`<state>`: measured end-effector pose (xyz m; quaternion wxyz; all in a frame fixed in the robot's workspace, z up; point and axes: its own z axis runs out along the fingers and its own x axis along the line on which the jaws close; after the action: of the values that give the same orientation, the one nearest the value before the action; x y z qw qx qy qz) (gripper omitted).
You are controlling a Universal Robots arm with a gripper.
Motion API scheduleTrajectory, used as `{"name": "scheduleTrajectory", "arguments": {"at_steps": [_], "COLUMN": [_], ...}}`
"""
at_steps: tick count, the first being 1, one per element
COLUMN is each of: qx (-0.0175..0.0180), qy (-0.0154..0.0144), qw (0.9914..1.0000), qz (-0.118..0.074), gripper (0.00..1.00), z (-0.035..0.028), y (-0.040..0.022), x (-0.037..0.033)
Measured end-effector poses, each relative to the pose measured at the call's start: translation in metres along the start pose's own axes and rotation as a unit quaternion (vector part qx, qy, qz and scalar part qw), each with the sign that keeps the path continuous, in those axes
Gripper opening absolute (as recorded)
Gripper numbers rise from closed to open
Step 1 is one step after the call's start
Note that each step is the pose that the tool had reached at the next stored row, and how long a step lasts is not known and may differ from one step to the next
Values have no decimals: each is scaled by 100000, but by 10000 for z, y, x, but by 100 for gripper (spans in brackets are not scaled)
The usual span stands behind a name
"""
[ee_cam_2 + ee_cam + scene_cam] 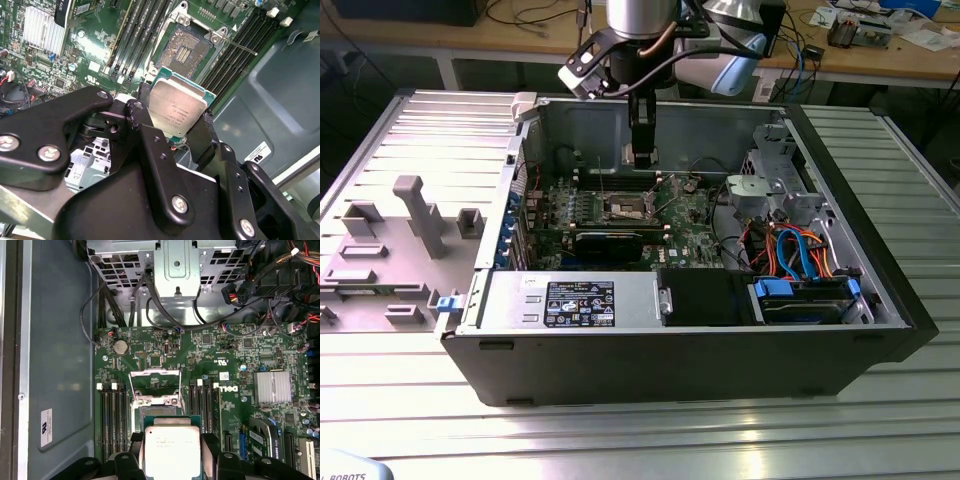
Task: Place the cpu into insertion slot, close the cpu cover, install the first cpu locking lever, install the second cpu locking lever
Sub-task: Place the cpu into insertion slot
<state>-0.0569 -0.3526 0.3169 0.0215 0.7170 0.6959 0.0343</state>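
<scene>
Gripping the small flat square cpu with the silver-grey metal top (pixel 172 452) by two opposite edges, the black jaws stand narrowed onto the chip, which sits level between them in both wrist views. The chip is held off the board, close to the square insertion slot with its dark centre and shiny metal rim (pixel 150 412) but not in it; in the second wrist view the slot (pixel 186 46) lies bare beyond the chip's far edge. The thin square silver cpu cover (pixel 155 373) stands swung open at the slot's far side, its window showing the board behind it. A thin metal lever rod (pixel 241 48) juts out beside the slot, lifted free. Long narrow black memory slots (pixel 113 422) run along both sides of the slot on the green circuit board (pixel 180 347), which also carries a round silver coin battery (pixel 120 346) and a finned silver heatsink (pixel 272 387). In the exterior view the board lies inside an open black computer case (pixel 670 350) resting on a ribbed metal tabletop (pixel 640 430), with the silver robot arm (pixel 640 15) reaching down into it.
</scene>
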Motion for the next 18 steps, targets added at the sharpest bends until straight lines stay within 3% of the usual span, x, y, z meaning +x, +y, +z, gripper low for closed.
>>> {"name": "scheduleTrajectory", "arguments": {"at_steps": [18], "qx": [-8], "qy": [7], "qw": [100000], "qz": [6], "gripper": [54], "z": [21], "y": [-5], "x": [-1]}}
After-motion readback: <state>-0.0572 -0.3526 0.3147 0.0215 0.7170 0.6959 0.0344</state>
